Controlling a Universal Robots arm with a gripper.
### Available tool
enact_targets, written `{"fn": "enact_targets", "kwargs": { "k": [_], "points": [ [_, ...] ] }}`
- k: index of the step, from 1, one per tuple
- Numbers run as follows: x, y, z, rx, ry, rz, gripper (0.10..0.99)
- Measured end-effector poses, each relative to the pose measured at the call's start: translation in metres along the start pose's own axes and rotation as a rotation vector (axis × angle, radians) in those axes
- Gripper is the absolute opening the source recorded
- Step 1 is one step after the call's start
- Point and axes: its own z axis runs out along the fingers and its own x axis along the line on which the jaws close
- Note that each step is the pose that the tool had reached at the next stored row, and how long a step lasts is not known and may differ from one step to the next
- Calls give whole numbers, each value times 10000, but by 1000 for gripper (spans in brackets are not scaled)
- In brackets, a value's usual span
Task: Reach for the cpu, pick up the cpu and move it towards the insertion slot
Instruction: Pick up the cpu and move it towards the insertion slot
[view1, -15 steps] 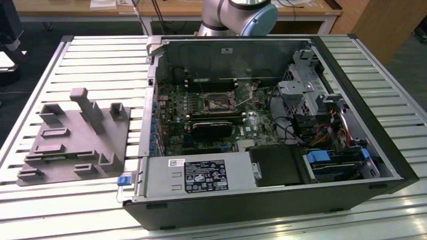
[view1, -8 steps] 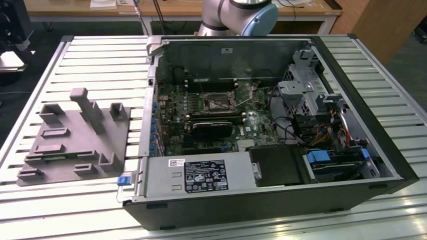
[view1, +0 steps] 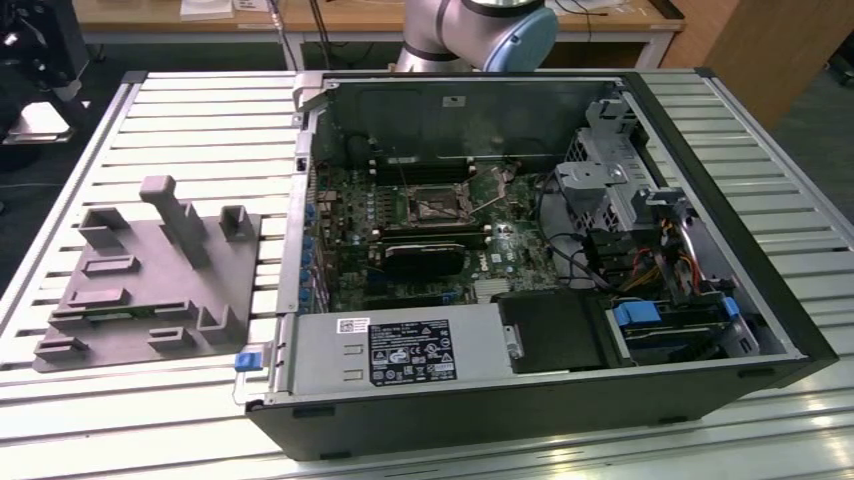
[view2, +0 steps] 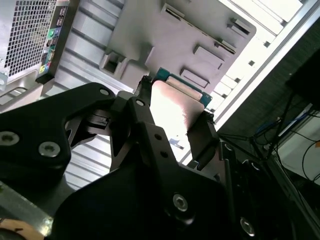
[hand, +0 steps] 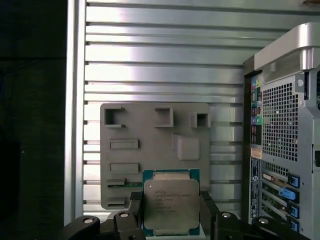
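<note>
In both wrist views the cpu (hand: 171, 202) (view2: 175, 107), a flat square chip with a silver-grey top and a green rim, sits between the two black fingers (hand: 134, 210) of my gripper (hand: 171, 212) (view2: 172, 120), which is shut on it. The chip hangs well above the grey plastic tray (hand: 150, 135) (view2: 165, 45). The insertion slot (view1: 434, 205), a square socket with a shiny metal frame and dark centre, lies on the motherboard inside the open computer case (view1: 534, 250) in the exterior view.
The grey tray with upright posts (view1: 147, 280) lies on the slatted metal table (view1: 200, 120), at the exterior view's left of the case. The case's rear panel (hand: 280, 150) stands beside the tray. The arm's base (view1: 481, 30) rises behind the case. A power supply (view1: 400, 350) and cables fill the case's front.
</note>
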Motion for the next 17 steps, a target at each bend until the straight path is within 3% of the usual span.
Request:
{"fn": "enact_targets", "kwargs": {
  "k": [17],
  "points": [
    [-327, 2, 16, -1, -1, 0, 537]
  ]
}}
